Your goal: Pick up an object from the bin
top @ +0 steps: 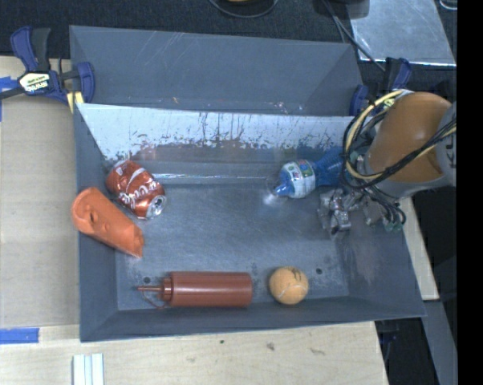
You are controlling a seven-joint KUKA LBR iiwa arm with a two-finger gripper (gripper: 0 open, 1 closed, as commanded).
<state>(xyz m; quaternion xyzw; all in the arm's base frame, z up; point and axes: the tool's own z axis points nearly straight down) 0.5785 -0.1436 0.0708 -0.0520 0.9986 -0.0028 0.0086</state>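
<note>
Nearest the camera, along the near edge of the bin [225, 239], a brown squeeze bottle [205, 289] lies on its side with its nozzle toward the near-left corner, and a tan ball [288, 285] sits just beside its blunt end. By the left wall a crushed red can [135, 189] rests close to an orange lump [105, 221] that leans up the slope of that wall. All four are well apart from the gripper [336, 216], which hangs low by the right wall, about midway between the near and far edges. Whether it is spread or clenched I cannot tell, since its metal parts are tangled with cables from this angle, and nothing can be made out in its grasp. The thing nearest to it is a blue-and-white plastic bottle [298, 179], lying on its side near the far-right corner. It is just beside the gripper, toward the far wall and a little toward the left wall. Its long axis runs roughly along the far wall, the narrow neck end seemingly toward the left wall and the blue end toward the right. I judge this the likeliest pick — the gripper would have to shift toward the far wall and close across the bottle's short width, not along its length.
</note>
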